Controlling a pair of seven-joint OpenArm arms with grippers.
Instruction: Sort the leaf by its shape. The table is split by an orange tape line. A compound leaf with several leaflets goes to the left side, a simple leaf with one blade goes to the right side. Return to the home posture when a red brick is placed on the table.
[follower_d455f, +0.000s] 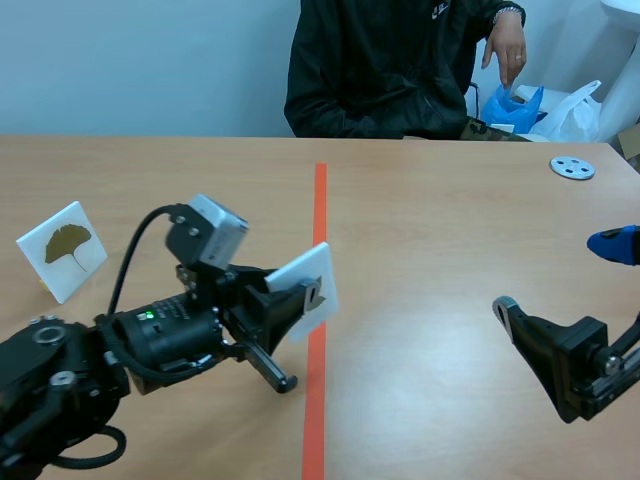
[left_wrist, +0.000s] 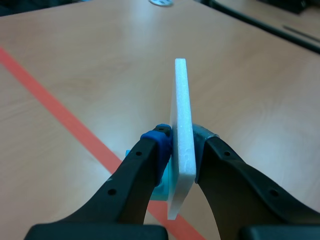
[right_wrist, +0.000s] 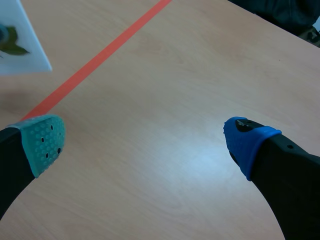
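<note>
leaf card (follower_d455f: 300, 270) clamped edge-on in the left gripper (left_wrist: 182, 142) over the orange tape line (follower_d455f: 320, 200); the right gripper (right_wrist: 145, 140) (well apart) gapes wide, holding nothing.

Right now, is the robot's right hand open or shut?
Open: the right hand has its pads far apart, with only table between them.

Left arm (follower_d455f: 130, 345): lying low, coming in from the left side and reaching as far as the table's middle.
Left gripper (left_wrist: 182, 137): clamping a white card (left_wrist: 181, 95) between its two pads, gripping it near one end and holding it upright.
Right arm (follower_d455f: 585, 365): sitting low at the right side.
Right gripper (right_wrist: 145, 140): standing with its fingers spread wide, gripping nothing.
</note>
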